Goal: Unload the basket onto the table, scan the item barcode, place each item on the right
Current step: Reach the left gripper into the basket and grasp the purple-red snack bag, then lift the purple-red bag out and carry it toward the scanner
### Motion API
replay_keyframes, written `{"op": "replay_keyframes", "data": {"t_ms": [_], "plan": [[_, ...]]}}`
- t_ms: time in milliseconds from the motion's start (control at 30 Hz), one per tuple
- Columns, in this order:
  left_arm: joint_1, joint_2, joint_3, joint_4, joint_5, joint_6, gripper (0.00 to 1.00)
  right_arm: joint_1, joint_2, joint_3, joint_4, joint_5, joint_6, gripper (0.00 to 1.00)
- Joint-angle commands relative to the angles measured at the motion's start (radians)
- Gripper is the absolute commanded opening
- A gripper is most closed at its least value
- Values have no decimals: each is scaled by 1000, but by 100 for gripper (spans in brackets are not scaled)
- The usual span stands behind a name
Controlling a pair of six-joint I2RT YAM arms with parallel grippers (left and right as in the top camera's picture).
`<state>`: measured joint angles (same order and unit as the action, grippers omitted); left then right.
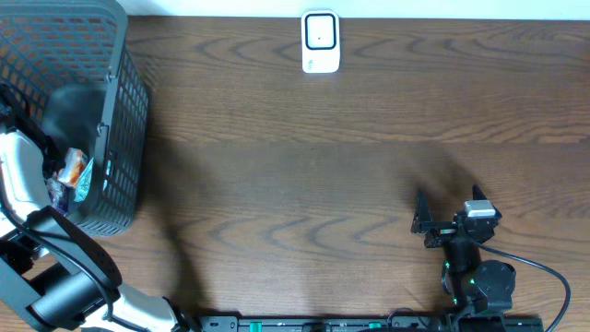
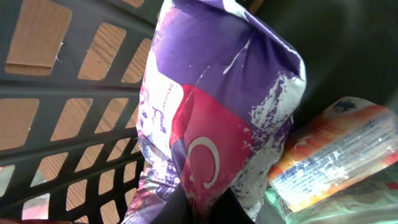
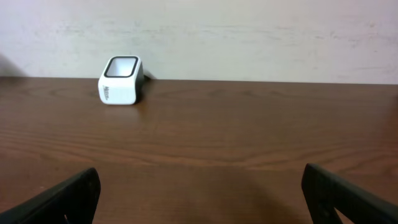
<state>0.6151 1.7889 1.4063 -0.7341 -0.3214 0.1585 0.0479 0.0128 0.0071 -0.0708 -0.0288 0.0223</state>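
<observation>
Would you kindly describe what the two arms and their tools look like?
The left arm has white and black segments. The right arm is black, with green lights, a grey block at its wrist and a black cable looping out. The right tool has flat black fingers.

dark wood-grain table, black mesh basket at its left end, orange-and-white packet inside, pale wall behind

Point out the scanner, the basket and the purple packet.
scanner [image 1: 321, 41]: overhead view, top face.
basket [image 1: 129, 101]: overhead view, right wall.
packet [image 2: 211, 112]: left wrist view, middle of the front panel.
</observation>
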Motion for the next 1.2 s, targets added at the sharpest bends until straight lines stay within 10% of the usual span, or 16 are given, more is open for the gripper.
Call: {"op": "replay_keyframes", "data": {"t_ms": [0, 267, 833, 1067, 1167], "plan": [[-2, 9, -9, -28, 34, -6, 8, -7, -4, -2, -4, 4, 14, 99], [-40, -147, 110, 22, 253, -33, 7, -7, -4, -2, -4, 4, 14, 99], [-236, -642, 167, 408, 720, -478, 7, -7, -4, -2, -4, 4, 14, 99], [-444, -625, 167, 368, 524, -342, 8, -7, -4, -2, -4, 4, 14, 99], [-434, -602, 167, 319, 302, -342, 49, -7, -4, -2, -4, 4, 14, 99]]}}
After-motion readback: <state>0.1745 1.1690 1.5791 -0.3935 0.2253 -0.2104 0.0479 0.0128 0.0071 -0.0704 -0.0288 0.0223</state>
